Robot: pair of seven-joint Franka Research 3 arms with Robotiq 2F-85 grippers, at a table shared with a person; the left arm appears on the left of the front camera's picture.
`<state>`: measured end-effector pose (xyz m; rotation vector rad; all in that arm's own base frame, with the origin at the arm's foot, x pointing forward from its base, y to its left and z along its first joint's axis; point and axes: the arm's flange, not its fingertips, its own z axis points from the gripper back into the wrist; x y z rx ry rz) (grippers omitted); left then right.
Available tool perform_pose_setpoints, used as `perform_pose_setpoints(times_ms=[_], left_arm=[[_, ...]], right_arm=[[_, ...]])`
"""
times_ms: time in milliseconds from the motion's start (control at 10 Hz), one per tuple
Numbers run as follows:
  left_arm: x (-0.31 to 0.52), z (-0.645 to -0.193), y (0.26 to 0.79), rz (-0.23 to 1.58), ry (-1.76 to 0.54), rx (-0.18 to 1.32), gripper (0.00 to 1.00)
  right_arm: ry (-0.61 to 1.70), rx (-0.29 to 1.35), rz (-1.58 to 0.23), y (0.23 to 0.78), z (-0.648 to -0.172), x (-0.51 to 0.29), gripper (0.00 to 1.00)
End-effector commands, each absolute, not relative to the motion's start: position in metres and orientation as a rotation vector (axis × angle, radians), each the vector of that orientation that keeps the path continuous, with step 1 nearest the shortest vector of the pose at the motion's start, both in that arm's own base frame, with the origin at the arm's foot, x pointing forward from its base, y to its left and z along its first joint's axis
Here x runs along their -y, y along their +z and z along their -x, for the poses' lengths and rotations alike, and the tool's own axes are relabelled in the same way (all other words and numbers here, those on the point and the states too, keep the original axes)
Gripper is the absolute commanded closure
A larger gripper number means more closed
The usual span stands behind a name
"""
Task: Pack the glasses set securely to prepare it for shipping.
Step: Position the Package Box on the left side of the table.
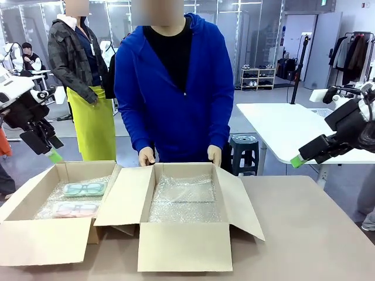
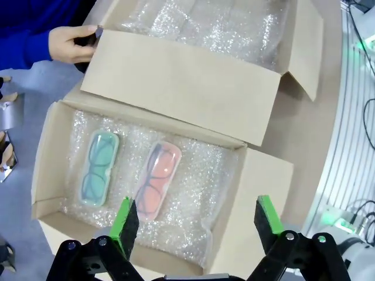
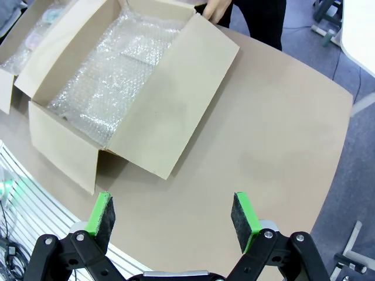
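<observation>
The glasses set lies on bubble wrap in the left cardboard box [image 1: 35,234]: a mint-green case [image 1: 84,189] [image 2: 98,168] and a pale pink case [image 1: 75,208] [image 2: 156,178], side by side, spectacles showing through both. My left gripper [image 2: 197,225] hangs open well above this box, seen at the left edge [image 1: 51,153] of the front view. My right gripper [image 3: 173,216] is open high over the bare table to the right, its green pad [image 1: 297,161] showing at the right in the front view. Neither gripper touches anything.
A second open box [image 1: 184,246] [image 3: 152,134] lined with bubble wrap [image 1: 184,202] stands mid-table. A person in a blue hoodie holds its far flap with both hands [image 1: 146,157]. Bare table [image 1: 310,234] lies right of it. Another person and a stool stand behind.
</observation>
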<state>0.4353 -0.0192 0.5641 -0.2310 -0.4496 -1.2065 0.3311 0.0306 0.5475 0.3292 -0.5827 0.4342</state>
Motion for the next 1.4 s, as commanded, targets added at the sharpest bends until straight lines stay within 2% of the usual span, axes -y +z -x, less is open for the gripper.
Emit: perform_pose_setpoints(times_ms=[0, 1300], left_arm=[[0.0183, -0.4363, 0.5694, 0.226, -1.204, 0.426, 0.0], [0.0183, -0.4363, 0.5694, 0.226, -1.204, 0.426, 0.0]], right_arm=[[0.436, 0.588, -0.32, 0.5472, -0.3314, -0.0306, 0.0], [0.436, 0.588, -0.32, 0.5472, -0.3314, -0.0306, 0.0]])
